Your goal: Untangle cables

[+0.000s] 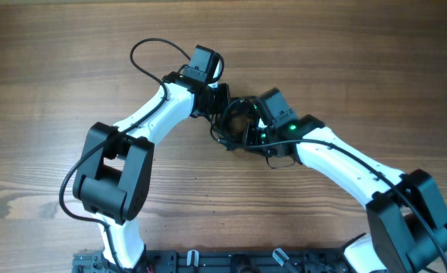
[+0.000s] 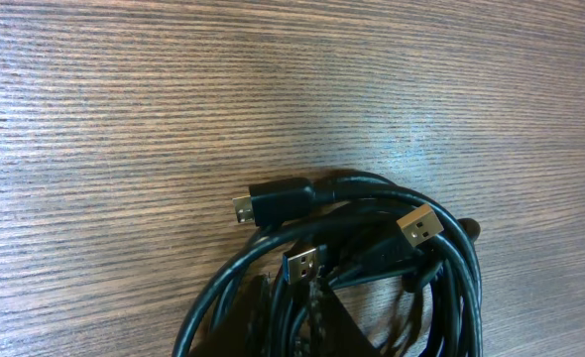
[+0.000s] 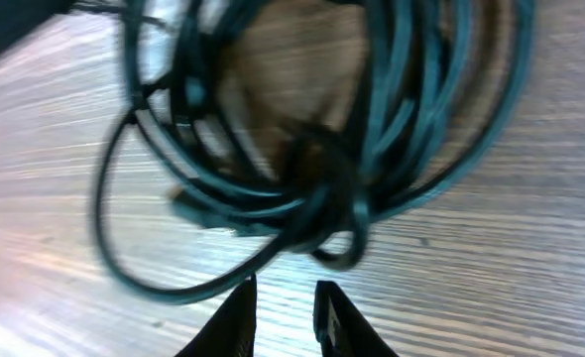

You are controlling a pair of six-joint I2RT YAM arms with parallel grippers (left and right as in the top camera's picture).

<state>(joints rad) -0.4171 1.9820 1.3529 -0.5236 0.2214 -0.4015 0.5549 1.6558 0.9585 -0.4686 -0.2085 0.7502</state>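
Wooden table [image 1: 49,83], tangled cables [image 2: 372,258].

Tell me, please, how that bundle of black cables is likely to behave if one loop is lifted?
The cables look thin and loosely coiled, so they would probably sag limply. Their overlapping loops suggest neighbours would drag along. The plug ends may snag.

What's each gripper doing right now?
Left gripper: slightly open among the cables; whether it holds one cannot be told; its fingertips are hidden.
Right gripper: slightly open, holding nothing, just short of the cables.
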